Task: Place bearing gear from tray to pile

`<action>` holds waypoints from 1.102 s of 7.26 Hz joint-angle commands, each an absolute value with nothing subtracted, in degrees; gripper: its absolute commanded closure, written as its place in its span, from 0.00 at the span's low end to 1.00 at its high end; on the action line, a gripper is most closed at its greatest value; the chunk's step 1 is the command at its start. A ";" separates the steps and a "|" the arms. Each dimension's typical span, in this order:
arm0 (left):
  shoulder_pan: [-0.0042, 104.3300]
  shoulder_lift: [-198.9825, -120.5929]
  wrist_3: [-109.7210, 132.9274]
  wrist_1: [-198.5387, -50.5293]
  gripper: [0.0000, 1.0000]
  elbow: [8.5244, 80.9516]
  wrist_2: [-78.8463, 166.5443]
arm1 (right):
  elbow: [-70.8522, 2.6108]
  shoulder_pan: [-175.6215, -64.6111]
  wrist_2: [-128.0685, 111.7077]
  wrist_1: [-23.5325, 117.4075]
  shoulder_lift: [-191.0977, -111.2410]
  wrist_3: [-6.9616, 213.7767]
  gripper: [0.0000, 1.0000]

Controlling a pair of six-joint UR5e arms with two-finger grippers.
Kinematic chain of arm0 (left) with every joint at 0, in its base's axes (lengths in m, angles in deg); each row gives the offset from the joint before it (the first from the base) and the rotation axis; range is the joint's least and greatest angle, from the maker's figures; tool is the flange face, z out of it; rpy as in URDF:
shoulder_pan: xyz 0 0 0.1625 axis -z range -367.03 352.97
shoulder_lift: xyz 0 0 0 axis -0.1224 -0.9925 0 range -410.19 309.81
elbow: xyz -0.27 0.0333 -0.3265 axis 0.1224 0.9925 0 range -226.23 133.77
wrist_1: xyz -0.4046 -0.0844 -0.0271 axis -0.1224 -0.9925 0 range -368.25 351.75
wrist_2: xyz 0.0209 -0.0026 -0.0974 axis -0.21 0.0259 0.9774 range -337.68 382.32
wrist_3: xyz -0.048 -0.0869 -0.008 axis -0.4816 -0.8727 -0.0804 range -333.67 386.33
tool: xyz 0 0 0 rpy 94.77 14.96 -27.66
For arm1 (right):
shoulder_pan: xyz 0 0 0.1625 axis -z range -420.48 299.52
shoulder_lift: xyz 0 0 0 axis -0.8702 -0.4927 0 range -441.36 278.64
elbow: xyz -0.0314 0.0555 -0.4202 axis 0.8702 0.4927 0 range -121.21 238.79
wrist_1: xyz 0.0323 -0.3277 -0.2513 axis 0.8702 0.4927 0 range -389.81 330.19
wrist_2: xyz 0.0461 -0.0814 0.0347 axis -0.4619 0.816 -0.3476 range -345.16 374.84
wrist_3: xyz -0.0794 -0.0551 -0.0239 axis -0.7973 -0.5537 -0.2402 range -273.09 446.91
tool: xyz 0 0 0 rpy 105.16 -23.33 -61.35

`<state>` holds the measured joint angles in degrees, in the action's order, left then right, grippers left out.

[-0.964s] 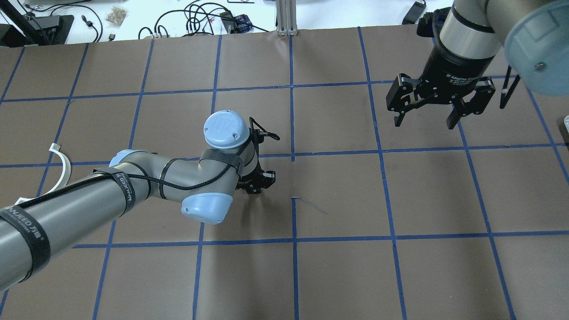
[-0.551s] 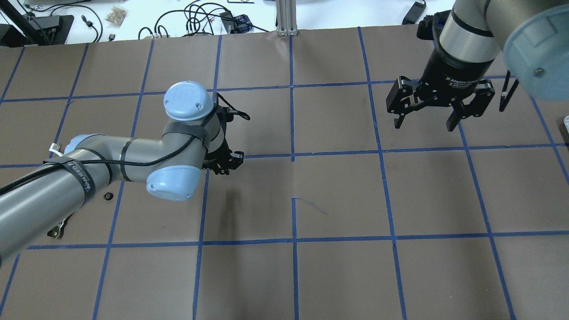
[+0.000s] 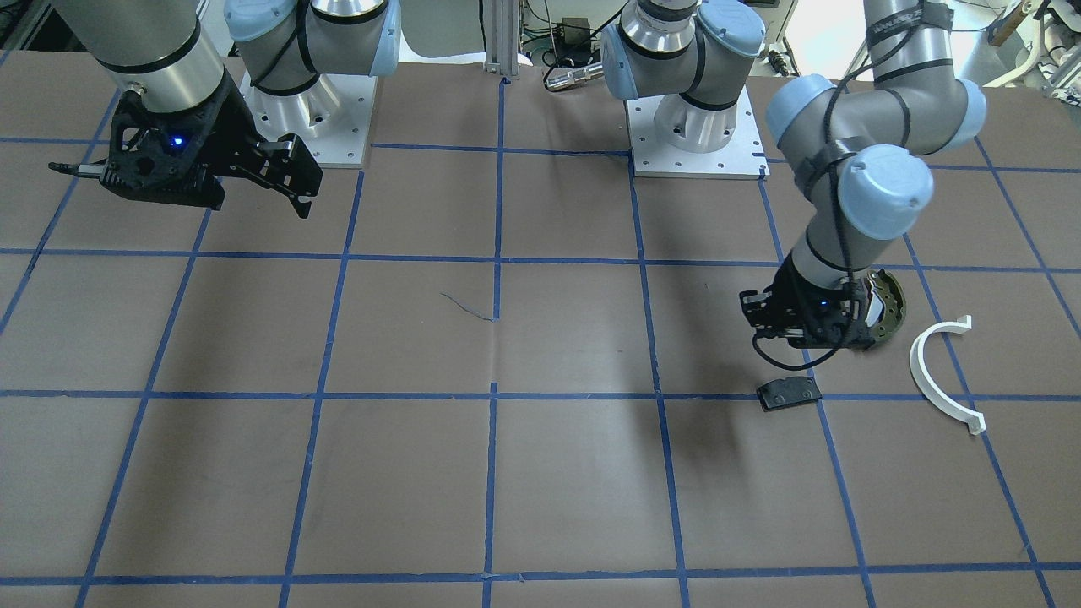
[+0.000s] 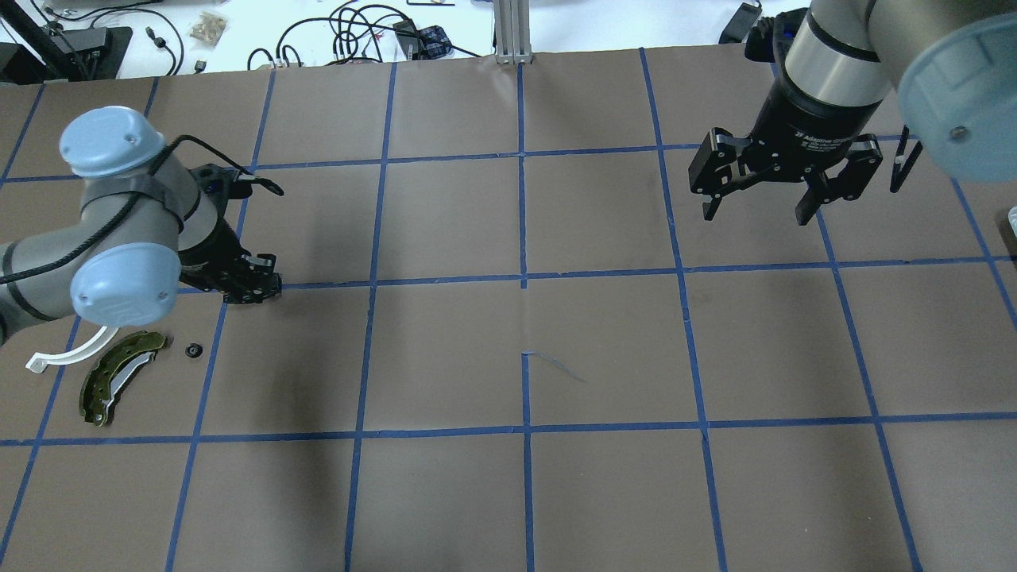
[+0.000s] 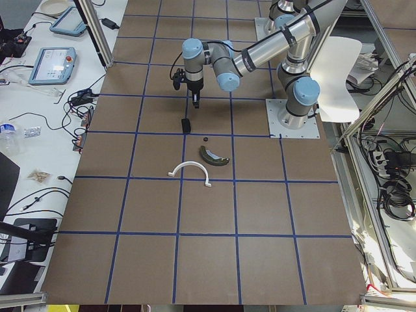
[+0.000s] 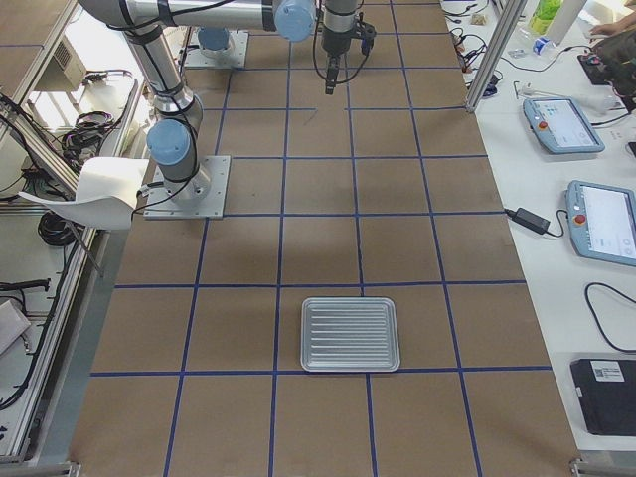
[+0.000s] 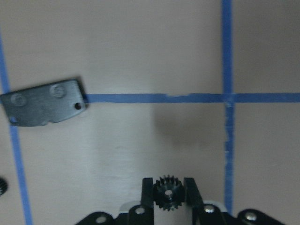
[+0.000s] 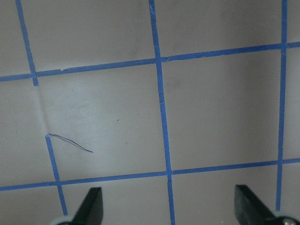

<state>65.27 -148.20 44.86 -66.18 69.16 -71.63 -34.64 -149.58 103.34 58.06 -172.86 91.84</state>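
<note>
Left hand [image 7: 168,183] clenched on small black toothed bearing gear [image 7: 169,193], above brown counter [image 7: 140,51] near flat black holed plate [image 7: 44,102]. Right hand [image 4: 759,208] spread, idle. Risk: high release, gear rolls clear of pile [image 4: 119,373].

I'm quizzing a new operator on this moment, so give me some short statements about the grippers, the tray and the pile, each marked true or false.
1. The left gripper holds a small black gear between its fingers. True.
2. The right gripper is shut on a part. False: it is open and holds nothing.
3. The tray has several gears in it. False: the right side view shows nothing in it.
4. The black plate lies across blue tape lines. True.
5. The white half-ring rests on top of the brake shoe. False: they lie side by side on the table, apart.
</note>
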 commanded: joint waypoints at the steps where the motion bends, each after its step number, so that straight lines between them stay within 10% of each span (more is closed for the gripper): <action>1: 56.63 -149.41 55.40 -65.56 1.00 69.43 -71.55 | -34.64 -149.52 103.17 58.08 -172.94 91.66 0.00; 3: 56.16 -149.16 55.16 -65.47 0.81 70.39 -71.64 | -34.73 -149.52 103.17 58.08 -172.94 91.39 0.00; 4: 56.25 -148.90 55.60 -65.47 0.01 70.83 -71.47 | -34.73 -149.52 103.26 58.08 -172.86 91.21 0.00; 8: 57.21 -148.28 54.99 -65.56 0.00 70.67 -71.64 | -34.99 -149.52 103.43 57.65 -172.86 91.21 0.00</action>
<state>56.71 -148.60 55.33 -65.49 70.90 -71.57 -34.87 -149.52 103.30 58.05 -172.86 91.26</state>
